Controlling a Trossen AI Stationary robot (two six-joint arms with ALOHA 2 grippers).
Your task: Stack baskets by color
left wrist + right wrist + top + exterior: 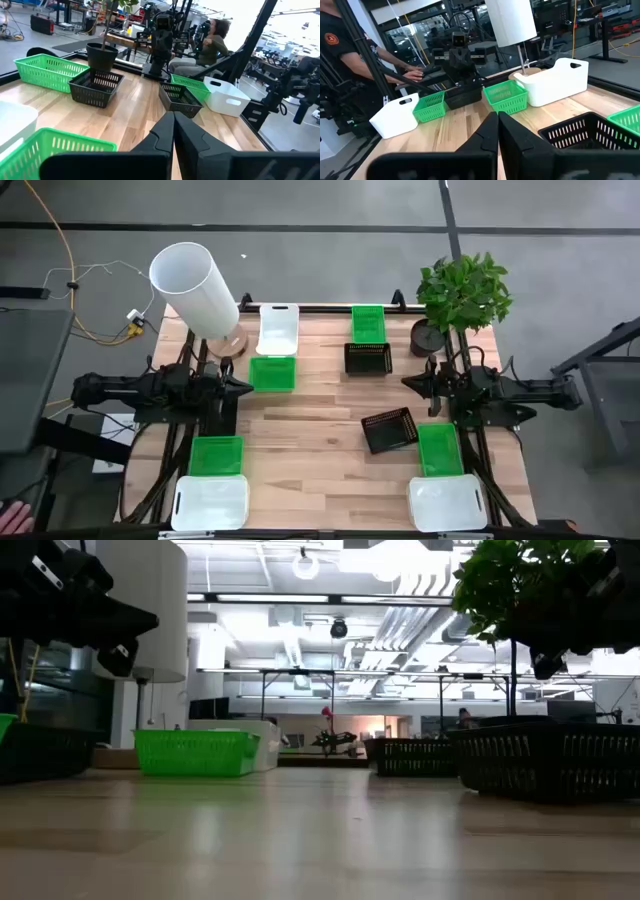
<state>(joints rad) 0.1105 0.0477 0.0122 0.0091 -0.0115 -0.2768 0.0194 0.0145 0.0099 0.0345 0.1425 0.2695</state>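
Open table centre [320,410], baskets [390,430] around

Floor [330,205]: grey, around the table from 9 through 12 to 3 o'clock.
Ceiling lights [305,565]: bright, overhead at 12 o'clock.
Far tables [300,675]: dark-framed, across the room.
Seated person [212,42]: beyond the table's edge.

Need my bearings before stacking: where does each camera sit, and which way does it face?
High: overhead, straight down; left gripper and right gripper, both shut, face inward.
Low: table height, level across; arms overhead.
Left wrist: past its fingers toward the right arm.
Right wrist: past its fingers toward the left arm.
Shared by all but right wrist: tilted black basket.
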